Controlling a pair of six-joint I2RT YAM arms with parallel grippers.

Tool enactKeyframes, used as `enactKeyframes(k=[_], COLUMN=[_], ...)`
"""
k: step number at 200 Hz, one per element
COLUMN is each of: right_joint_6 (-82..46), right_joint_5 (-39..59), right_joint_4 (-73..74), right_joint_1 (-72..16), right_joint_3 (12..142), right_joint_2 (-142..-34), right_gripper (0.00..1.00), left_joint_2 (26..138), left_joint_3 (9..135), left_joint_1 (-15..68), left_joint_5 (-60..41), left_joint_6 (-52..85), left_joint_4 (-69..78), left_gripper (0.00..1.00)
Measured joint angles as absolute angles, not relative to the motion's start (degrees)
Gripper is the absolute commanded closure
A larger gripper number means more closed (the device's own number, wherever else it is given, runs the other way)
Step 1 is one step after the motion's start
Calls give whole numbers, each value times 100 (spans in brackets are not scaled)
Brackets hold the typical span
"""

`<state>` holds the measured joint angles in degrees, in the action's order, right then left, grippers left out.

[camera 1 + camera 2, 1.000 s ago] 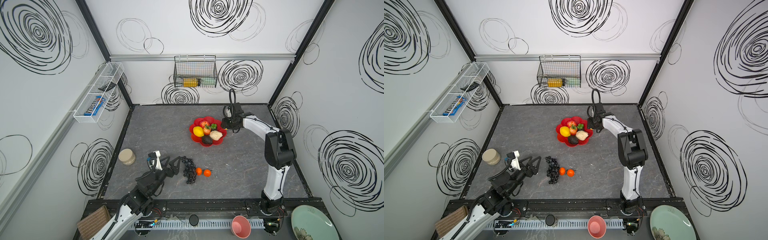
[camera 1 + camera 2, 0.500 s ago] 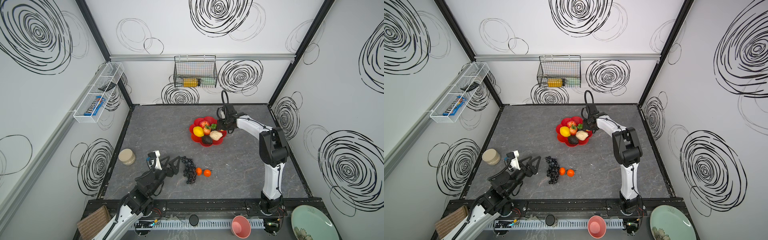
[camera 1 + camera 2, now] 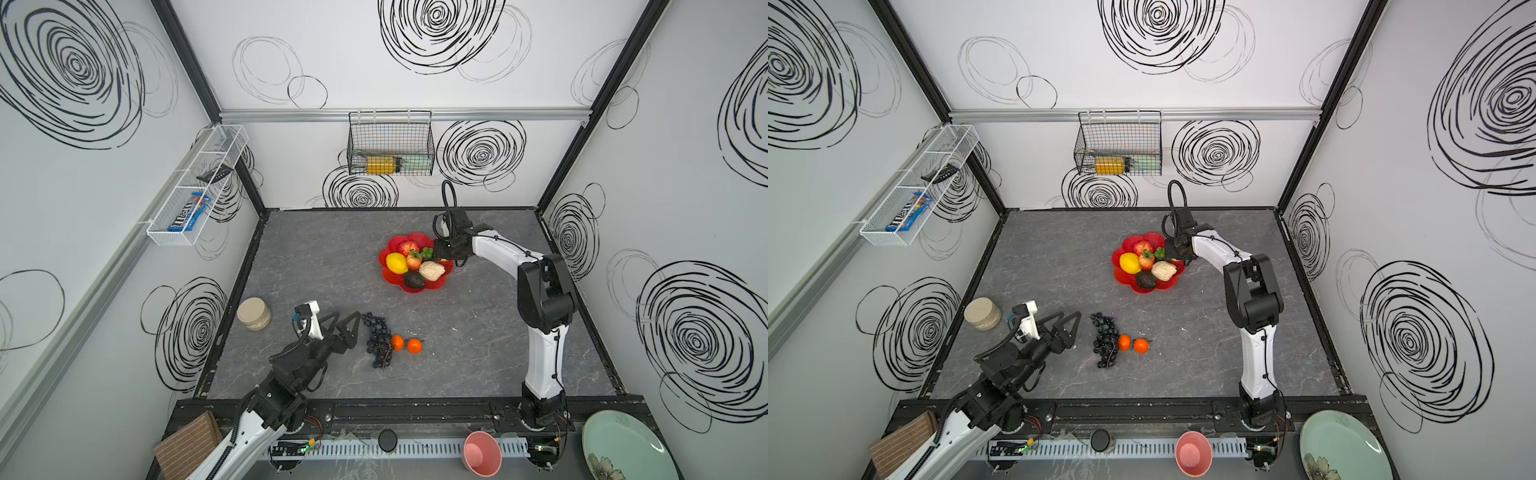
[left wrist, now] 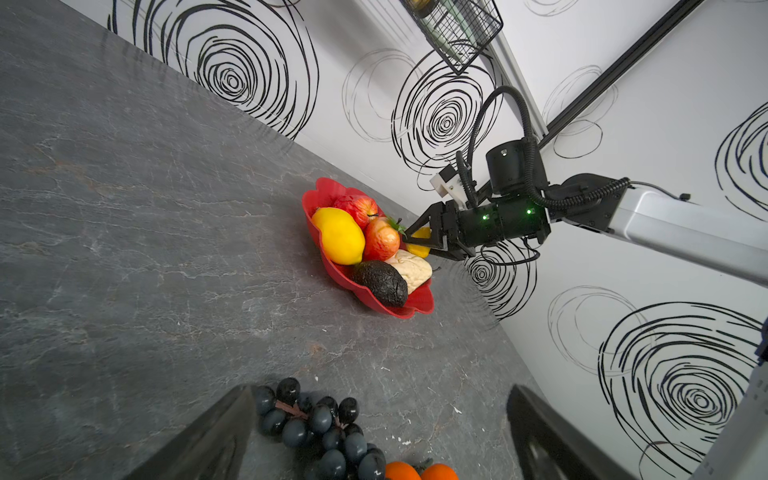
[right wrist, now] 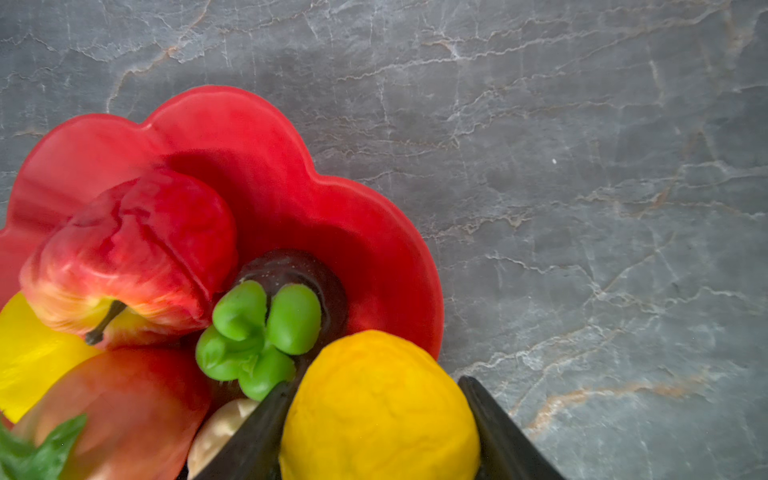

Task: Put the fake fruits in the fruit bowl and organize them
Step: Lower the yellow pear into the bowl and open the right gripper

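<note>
The red flower-shaped fruit bowl (image 3: 388,275) (image 3: 1121,277) stands mid-table, holding a red apple (image 3: 408,247), a yellow lemon (image 3: 396,263), a red-orange fruit with a green leaf, a cream wrinkled fruit (image 3: 432,271), a dark avocado (image 3: 414,280) and a mangosteen (image 5: 259,332). My right gripper (image 3: 438,249) (image 5: 374,384) is part open around a second lemon (image 5: 380,407) (image 4: 419,244), just over the bowl's right rim. The dark grape bunch (image 3: 378,338) (image 4: 316,424) and two small oranges (image 3: 397,343) (image 3: 414,345) lie on the table. My left gripper (image 3: 345,316) (image 4: 380,392) stands open and empty just left of the grapes.
A beige jar (image 3: 254,313) sits by the left wall. A pink cup (image 3: 482,453), a pale green plate (image 3: 623,446) and a brown block (image 3: 187,449) lie beyond the front rail. A wire basket (image 3: 390,143) hangs on the back wall, a white shelf (image 3: 195,187) on the left one.
My right gripper has carried the lemon leftward from beside the bowl to over its right rim. The left arm, grapes and oranges have not moved.
</note>
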<state>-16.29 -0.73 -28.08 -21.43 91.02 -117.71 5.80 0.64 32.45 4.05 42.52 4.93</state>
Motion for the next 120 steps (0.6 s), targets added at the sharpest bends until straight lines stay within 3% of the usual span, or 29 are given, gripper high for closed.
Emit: enactKeyframes(k=[120], right_joint_6=[-1610], right_joint_5=[-174], right_joint_4=[-2978], right_joint_1=[-2193], right_joint_3=[9325], right_joint_2=[-11778], right_gripper=[22], left_joint_2=[556], left_joint_3=[64], left_joint_1=[3208], left_joint_5=[373], left_joint_6=[4270], left_joint_4=[493], left_gripper=[1])
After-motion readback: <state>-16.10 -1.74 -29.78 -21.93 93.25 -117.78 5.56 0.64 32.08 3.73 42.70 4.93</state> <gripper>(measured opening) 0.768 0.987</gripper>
